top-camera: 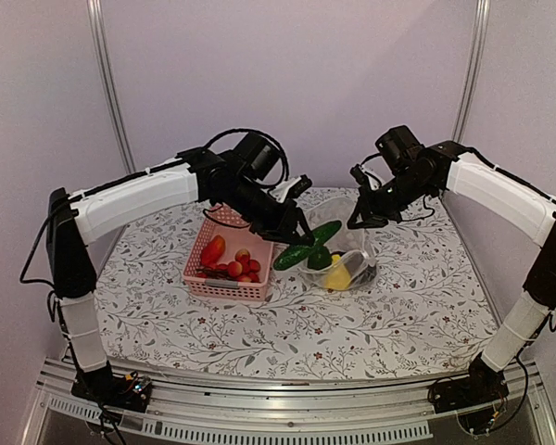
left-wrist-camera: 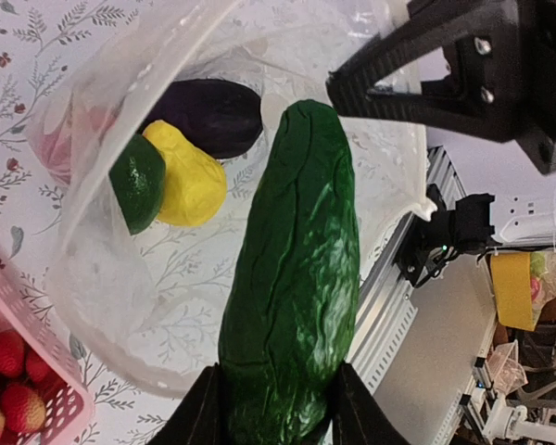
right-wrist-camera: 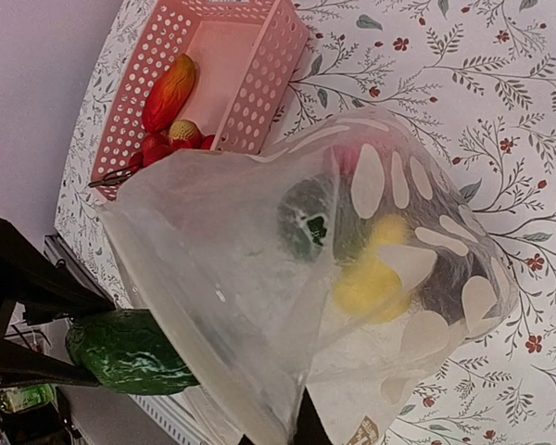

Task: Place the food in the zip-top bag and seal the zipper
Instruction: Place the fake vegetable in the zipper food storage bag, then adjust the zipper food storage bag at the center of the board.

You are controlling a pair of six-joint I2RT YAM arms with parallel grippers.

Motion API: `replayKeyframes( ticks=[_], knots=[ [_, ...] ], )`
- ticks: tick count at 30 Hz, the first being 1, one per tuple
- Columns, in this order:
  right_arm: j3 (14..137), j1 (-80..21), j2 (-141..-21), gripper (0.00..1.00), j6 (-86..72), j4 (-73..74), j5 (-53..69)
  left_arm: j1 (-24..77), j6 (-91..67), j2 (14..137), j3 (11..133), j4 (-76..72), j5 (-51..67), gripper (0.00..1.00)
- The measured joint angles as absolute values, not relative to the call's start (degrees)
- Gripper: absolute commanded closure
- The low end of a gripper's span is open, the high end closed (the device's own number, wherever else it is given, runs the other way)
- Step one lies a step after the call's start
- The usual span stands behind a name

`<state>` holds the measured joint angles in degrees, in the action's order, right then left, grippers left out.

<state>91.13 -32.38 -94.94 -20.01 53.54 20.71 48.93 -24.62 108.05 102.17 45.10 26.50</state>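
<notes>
My left gripper (top-camera: 299, 241) is shut on a long green cucumber (top-camera: 308, 245), seen large in the left wrist view (left-wrist-camera: 292, 278), its tip over the open mouth of the clear dotted zip-top bag (top-camera: 352, 264). Inside the bag (left-wrist-camera: 93, 250) lie a yellow piece (left-wrist-camera: 190, 176), a dark purple one (left-wrist-camera: 208, 111) and a green one (left-wrist-camera: 137, 181). My right gripper (top-camera: 366, 218) is shut on the bag's upper mouth edge (right-wrist-camera: 204, 324) and holds it up and open (right-wrist-camera: 292, 431). The cucumber (right-wrist-camera: 125, 352) shows beside the mouth.
The pink slotted basket (top-camera: 224, 283) stands left of the bag and holds a red-orange pepper (top-camera: 213, 250) and several red round pieces (top-camera: 244, 267). The floral tablecloth (top-camera: 398, 306) covers the table. The table's front rail runs along the near edge.
</notes>
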Motion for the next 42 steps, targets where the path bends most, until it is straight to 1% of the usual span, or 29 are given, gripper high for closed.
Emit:
replayKeyframes(
  ticks=[3,8,13,14,16,19,22,23,25,30,33,36,40,42],
  knots=[
    [91.1,-33.2,-94.9,1.00,-19.4,53.6,20.1,48.8,-26.9,114.3,109.4,48.1,27.2,0.81],
    [91.1,-33.9,-94.9,1.00,-19.0,53.8,20.2,47.9,-32.3,121.1,116.6,50.5,30.3,0.80],
    [90.9,-33.9,-94.9,1.00,-19.7,53.4,21.8,45.5,-39.9,127.4,122.2,49.5,35.0,0.80],
    [90.7,-33.9,-94.9,1.00,-20.0,53.3,22.1,44.9,-41.6,128.1,122.3,48.9,35.9,0.78],
    [90.7,-33.9,-94.8,1.00,-20.4,53.1,23.0,43.8,-45.5,129.3,122.2,47.1,38.1,0.65],
    [90.7,-33.9,-94.8,1.00,-21.0,52.7,23.5,42.8,-52.6,129.8,120.1,41.2,41.9,0.52],
    [90.7,-33.9,-94.8,1.00,-21.5,52.7,23.9,42.5,-60.5,128.7,114.8,32.6,45.7,0.47],
    [90.7,-33.9,-94.8,1.00,-21.6,52.7,23.9,42.5,-62.7,128.4,113.0,30.0,46.9,0.41],
    [90.8,-33.9,-94.8,1.00,-21.6,52.7,23.9,42.5,-66.0,127.9,110.6,26.3,48.6,0.36],
    [91.2,-33.9,-94.8,1.00,-21.7,52.8,23.7,42.5,-68.8,125.8,107.7,23.2,50.7,0.36],
    [91.3,-33.9,-94.8,1.00,-21.8,52.8,23.0,42.5,-67.9,123.2,107.4,23.3,50.8,0.37],
    [91.2,-33.7,-94.5,1.00,-21.8,52.8,22.6,42.5,-65.3,119.4,107.7,24.1,51.0,0.39],
    [90.9,-33.4,-93.8,1.00,-21.9,52.9,22.1,42.5,-59.3,115.7,111.3,28.5,50.6,0.41],
    [90.7,-33.2,-93.4,1.00,-21.9,52.9,21.8,42.5,-55.0,114.1,113.4,32.1,49.1,0.45]
  ],
)
